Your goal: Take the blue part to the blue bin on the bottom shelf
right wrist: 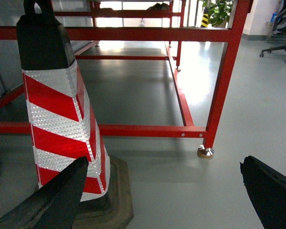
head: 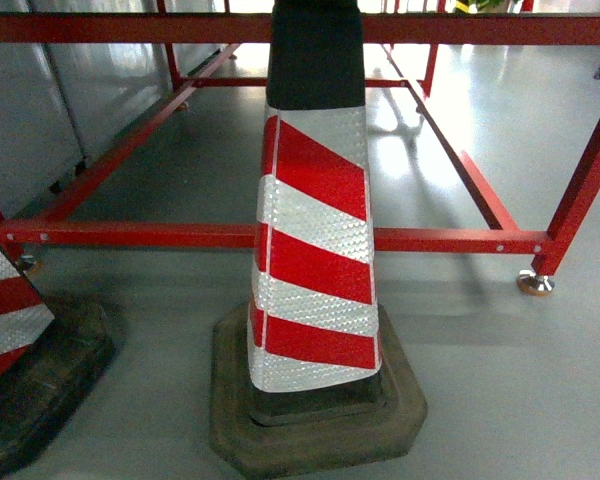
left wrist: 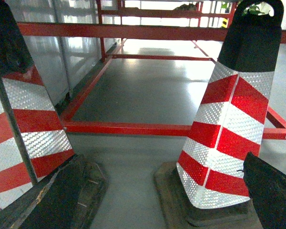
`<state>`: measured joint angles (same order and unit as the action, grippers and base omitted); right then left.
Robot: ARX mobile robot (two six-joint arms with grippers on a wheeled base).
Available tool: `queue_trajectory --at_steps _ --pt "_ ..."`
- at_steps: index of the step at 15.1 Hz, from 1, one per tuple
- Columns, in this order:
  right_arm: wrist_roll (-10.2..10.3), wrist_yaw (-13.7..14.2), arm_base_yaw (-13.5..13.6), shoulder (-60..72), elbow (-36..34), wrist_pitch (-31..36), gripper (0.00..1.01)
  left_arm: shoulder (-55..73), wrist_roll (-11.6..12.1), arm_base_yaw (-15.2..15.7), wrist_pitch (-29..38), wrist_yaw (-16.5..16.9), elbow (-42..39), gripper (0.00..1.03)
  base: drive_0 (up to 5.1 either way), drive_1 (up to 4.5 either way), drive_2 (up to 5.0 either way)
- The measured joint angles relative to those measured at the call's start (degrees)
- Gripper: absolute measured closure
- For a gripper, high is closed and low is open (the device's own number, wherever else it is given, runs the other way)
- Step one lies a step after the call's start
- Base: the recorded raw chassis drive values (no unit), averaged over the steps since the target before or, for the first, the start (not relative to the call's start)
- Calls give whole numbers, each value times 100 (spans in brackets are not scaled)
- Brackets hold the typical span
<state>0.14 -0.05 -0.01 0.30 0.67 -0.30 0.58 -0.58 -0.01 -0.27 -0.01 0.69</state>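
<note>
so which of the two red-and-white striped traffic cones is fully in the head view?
The centre cone, standing before the red metal frame. The other cone is cut off by the left edge.

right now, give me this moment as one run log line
scene: striped cone before red frame | second cone left | blue part, blue bin: not in view | left gripper open | right gripper open

I find no blue part, blue bin or bottom shelf in my head view or either wrist view.
</note>
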Motion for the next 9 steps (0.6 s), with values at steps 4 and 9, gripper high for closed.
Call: queue_trajectory --at_steps 4,9 --pt "0 0 0 0 0 0 3 0 0 0 0 0 0 5 0 0 0" --pt "0 0 0 0 0 0 3 0 0 0 0 -2 0 5 0 0 0"
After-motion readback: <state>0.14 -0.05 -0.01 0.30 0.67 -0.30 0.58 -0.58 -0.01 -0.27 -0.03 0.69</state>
